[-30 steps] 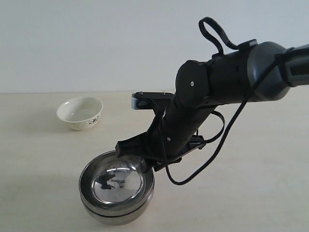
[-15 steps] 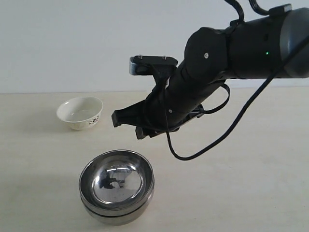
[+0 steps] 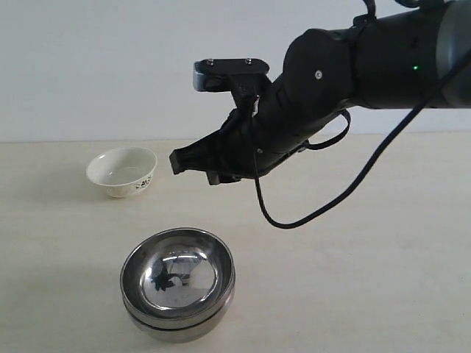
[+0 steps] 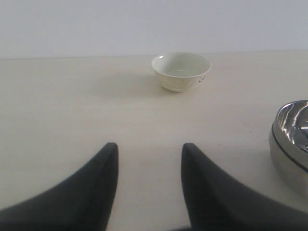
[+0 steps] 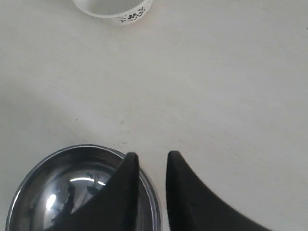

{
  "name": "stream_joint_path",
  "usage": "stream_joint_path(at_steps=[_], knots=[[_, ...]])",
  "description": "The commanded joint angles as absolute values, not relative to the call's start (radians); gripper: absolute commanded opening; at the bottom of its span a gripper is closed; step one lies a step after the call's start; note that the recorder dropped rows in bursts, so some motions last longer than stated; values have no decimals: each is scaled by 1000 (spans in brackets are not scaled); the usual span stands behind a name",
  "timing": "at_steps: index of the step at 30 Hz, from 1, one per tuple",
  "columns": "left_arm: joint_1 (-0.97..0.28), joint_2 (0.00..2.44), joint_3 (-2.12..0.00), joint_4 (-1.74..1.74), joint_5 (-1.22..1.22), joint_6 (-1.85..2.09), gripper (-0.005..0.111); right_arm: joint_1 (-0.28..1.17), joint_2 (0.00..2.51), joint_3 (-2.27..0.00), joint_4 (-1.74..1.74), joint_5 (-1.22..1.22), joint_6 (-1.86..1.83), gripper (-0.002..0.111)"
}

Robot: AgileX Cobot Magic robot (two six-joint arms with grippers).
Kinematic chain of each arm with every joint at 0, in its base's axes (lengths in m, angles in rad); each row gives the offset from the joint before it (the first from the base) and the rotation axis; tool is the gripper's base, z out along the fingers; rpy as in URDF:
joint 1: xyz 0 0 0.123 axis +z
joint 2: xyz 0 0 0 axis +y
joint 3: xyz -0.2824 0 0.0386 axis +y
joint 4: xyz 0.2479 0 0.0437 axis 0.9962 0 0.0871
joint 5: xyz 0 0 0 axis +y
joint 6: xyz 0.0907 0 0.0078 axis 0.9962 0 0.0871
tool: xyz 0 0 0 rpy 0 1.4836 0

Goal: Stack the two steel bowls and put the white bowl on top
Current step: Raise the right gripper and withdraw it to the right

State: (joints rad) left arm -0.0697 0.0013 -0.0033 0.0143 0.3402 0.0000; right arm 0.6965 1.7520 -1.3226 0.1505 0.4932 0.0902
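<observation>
Risen off the nested steel bowls (image 3: 178, 283), your right pincer (image 3: 193, 170) hangs empty, jaws slightly apart, while the white bowl (image 3: 122, 170) sits leftward on the worktop (image 3: 383, 279), dead ahead of your gaping left pincer (image 4: 149, 147).

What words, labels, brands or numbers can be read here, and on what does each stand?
None can be read.
The white bowl bears dark marks on its outer wall, too small and blurred to tell writing from pattern.
The steel bowls and the black arm show no lettering.
</observation>
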Motion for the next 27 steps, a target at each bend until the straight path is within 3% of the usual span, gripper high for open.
stream_joint_path(at_steps=[1, 2, 18, 27], knots=[[-66, 0, 0, 19, 337, -12, 41, 698, 1674, -1278, 138, 479, 104, 4], [-66, 0, 0, 19, 337, -12, 41, 698, 1657, -1268, 138, 496, 109, 0], [-66, 0, 0, 19, 337, -12, 41, 698, 1253, -1096, 40, 575, 170, 0], [-66, 0, 0, 19, 337, -12, 41, 698, 1172, -1044, -17, 643, 174, 0]])
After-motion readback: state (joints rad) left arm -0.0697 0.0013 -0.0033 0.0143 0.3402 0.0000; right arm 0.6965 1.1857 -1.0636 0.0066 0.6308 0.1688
